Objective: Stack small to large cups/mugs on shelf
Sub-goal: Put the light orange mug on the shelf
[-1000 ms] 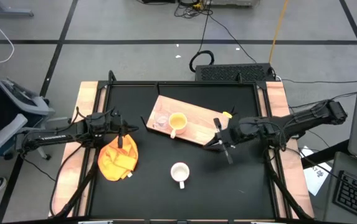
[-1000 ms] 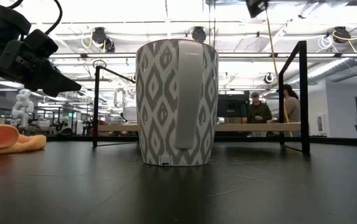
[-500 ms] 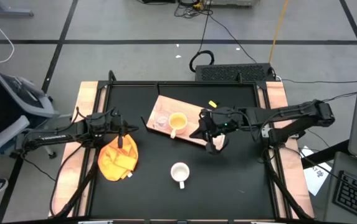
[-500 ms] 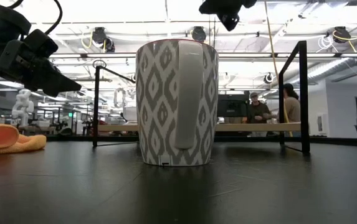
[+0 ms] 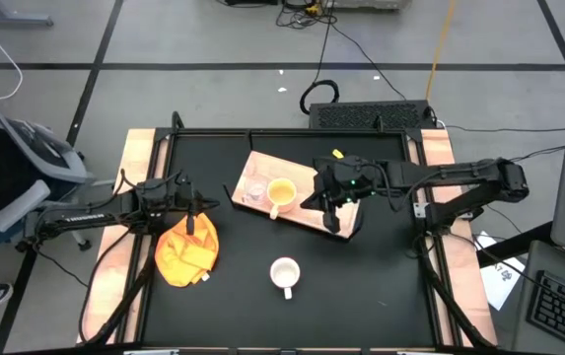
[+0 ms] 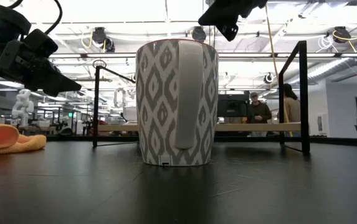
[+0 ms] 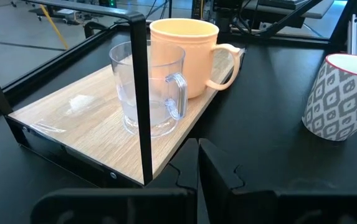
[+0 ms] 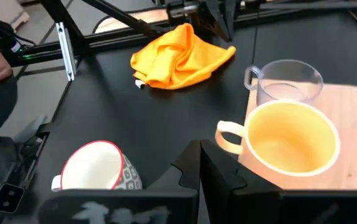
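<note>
**Right hand over the shelf, white mug alone on the table**

I have the right hand point(image 5: 329, 205) hanging above the right part of the shelf point(image 5: 307, 202), just beside the yellow-orange mug point(image 5: 280, 191). From its wrist camera its two dark fingers point(image 8: 218, 168) lie closed against each other with nothing between them. In the low view it shows up high near the top edge point(image 6: 228, 14), clear of everything below.

The shelf lies tilted on the far half of the black table point(image 5: 381, 296). On it the clear glass cup point(image 5: 254, 188) stands at the left end, and the yellow-orange mug stands just beside it, upright, with its handle toward the near edge of the board. Both are open side up; I cannot tell whether they touch.

The white mug point(image 5: 284, 273) stands upright on the table, well apart from the shelf, toward the near side. The low view shows a grey diamond pattern on its wall and the handle facing the camera point(image 6: 177, 102).

The left hand point(image 5: 195, 206) waits at the left of the table, closed and empty, just over the orange cloth point(image 5: 185, 251)
</note>
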Controlling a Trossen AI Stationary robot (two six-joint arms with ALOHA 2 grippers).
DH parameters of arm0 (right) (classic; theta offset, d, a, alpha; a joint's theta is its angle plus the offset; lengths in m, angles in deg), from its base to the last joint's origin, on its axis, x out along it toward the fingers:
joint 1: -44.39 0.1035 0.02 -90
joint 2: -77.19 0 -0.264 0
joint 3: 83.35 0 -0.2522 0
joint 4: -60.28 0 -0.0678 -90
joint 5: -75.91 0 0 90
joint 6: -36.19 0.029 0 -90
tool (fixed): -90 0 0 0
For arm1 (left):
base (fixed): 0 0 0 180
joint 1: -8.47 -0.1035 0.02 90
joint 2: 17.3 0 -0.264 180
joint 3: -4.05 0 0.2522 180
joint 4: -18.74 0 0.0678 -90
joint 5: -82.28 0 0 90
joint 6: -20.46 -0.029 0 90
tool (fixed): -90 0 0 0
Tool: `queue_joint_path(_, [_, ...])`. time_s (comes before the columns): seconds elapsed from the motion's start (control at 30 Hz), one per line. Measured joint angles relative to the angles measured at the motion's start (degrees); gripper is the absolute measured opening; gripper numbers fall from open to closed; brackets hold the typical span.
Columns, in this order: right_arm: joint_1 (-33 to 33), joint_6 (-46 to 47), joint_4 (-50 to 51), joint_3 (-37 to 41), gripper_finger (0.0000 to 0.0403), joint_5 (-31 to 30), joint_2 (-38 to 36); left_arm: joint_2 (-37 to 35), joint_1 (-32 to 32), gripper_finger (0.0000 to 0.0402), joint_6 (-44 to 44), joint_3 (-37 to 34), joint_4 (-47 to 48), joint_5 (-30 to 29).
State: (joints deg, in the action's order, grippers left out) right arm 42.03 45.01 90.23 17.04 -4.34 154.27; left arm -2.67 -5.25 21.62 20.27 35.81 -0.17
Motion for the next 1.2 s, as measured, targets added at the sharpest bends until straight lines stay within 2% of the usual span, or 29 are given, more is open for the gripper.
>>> queue_joint_path(0.4, [-7.67, 1.27, -0.03, -0.41, 0.0, 5.94, 1.09, 0.0, 0.0, 0.0017, -0.65, 0.0, 0.0, -0.02])
queue_joint_path(0.67, [-8.56, 1.46, -1.21, -3.82, 0.0, 7.57, 4.41, 0.0, -0.02, 0.0017, -0.66, 0.0, 0.01, -0.02])
queue_joint_path(0.77, [-8.56, 1.36, -1.29, -6.65, 0.0, 10.56, 7.46, 0.0, 0.0, 0.0017, -0.79, 0.0, 0.0, -0.02])
queue_joint_path(1.2, [-10.05, -1.05, 19.3, -25.86, 0.0, 11.18, 20.21, 0.0, -0.01, 0.0017, -0.93, 0.0, 0.02, -0.02])
